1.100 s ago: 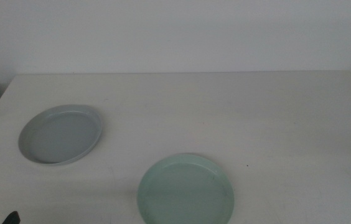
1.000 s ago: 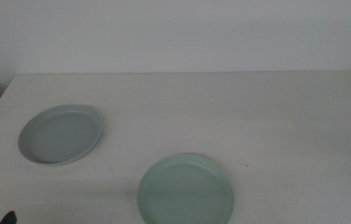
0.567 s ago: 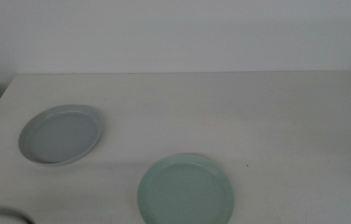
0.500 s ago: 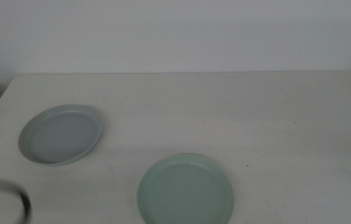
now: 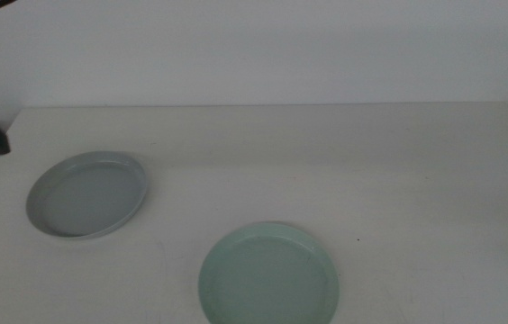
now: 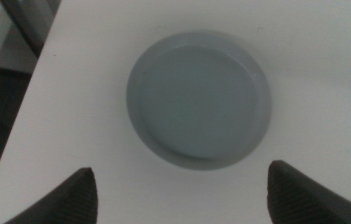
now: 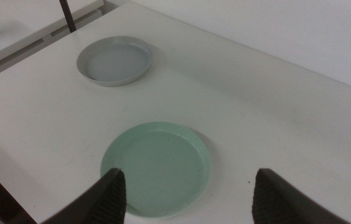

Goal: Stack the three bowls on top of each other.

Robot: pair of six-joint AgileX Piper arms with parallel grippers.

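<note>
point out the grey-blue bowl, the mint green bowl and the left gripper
grey-blue bowl (image 5: 87,194), middle view, on its flat inner floor.
mint green bowl (image 5: 269,275), middle view, on the centre of its inner floor.
left gripper (image 6: 182,190), left wrist view, midway between its two open dark fingertips, above the table.

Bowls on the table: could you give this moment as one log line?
grey-blue bowl: alone, unstacked | mint green bowl: alone | left gripper: open above grey-blue bowl | right gripper: open, waiting

Both pincers (image 6: 178,190) (image 7: 185,193) apparently wide apart, empty
</note>
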